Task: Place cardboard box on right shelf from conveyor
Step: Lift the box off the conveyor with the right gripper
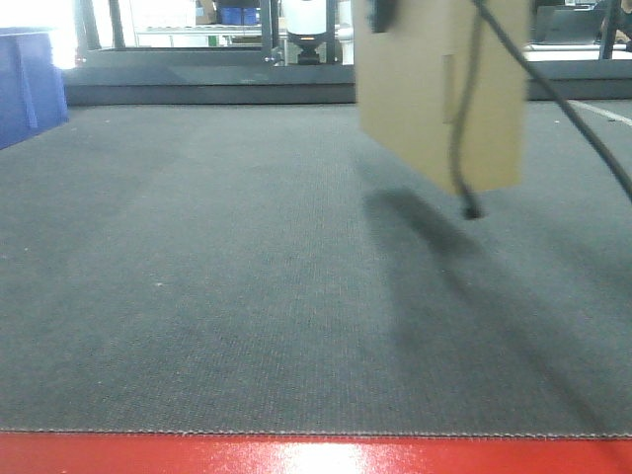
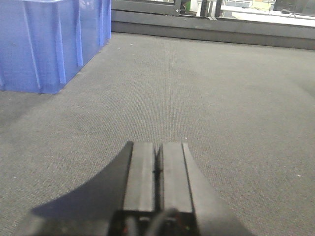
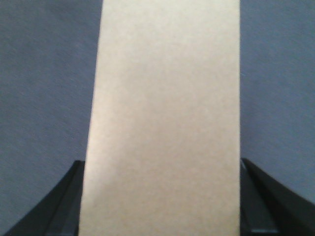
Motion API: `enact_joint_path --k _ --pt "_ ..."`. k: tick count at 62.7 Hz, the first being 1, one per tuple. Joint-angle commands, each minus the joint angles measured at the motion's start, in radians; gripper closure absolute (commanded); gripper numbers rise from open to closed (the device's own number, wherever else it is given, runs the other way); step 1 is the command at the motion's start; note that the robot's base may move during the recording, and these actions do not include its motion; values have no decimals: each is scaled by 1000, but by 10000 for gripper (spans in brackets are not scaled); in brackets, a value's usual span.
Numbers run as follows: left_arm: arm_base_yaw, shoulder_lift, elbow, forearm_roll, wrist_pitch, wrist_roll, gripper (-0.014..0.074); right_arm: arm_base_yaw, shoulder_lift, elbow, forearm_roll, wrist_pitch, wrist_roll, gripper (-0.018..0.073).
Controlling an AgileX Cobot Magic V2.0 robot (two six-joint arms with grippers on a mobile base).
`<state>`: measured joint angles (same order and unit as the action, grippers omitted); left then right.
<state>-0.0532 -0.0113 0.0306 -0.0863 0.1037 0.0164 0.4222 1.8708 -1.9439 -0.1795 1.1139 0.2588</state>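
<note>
One conveyor [image 1: 197, 296] filled the views, and one cardboard box [image 1: 425, 89] hung clear above its right part, tilted, its shadow on the belt below. My right pincer [image 3: 160, 169] was clamped on the box, a finger on either side. My left pincer [image 2: 157, 162] was closed on nothing, low over the belt. Judged step: carry to the right shelf, which no view showed. To do it well I needed a firm squeeze, a slow swing right, the box high enough to clear the belt edge, and the tilt levelled before set-down. Counts: one conveyor, one blue bin [image 1: 25, 84] far left, one box, two pincers, one dangling black cable [image 1: 456, 148].
</note>
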Motion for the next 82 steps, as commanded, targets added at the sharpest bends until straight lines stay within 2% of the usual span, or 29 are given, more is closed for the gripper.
enact_joint_path --k 1,18,30,45,55,66,82 --pt "-7 -13 -3 -5 -88 -5 715 -49 -137 57 -18 -93 -43 330" --pt "-7 -13 -3 -5 -88 -5 715 -171 -438 484 -1 -312 -43 330" --pt "-7 -13 -3 -5 -88 -5 715 -253 -700 773 40 -411 -43 330" --pt "-7 -13 -3 -5 -88 -5 715 -271 -1018 1031 41 -472 -43 330" --pt "-7 -13 -3 -5 -88 -5 715 -271 -1194 1126 41 -471 -43 330" --pt "-7 -13 -3 -5 -88 -5 715 -271 -1372 1142 42 -465 -43 330" --pt "-7 -13 -3 -5 -88 -5 715 -271 -1484 1142 42 -466 -43 330"
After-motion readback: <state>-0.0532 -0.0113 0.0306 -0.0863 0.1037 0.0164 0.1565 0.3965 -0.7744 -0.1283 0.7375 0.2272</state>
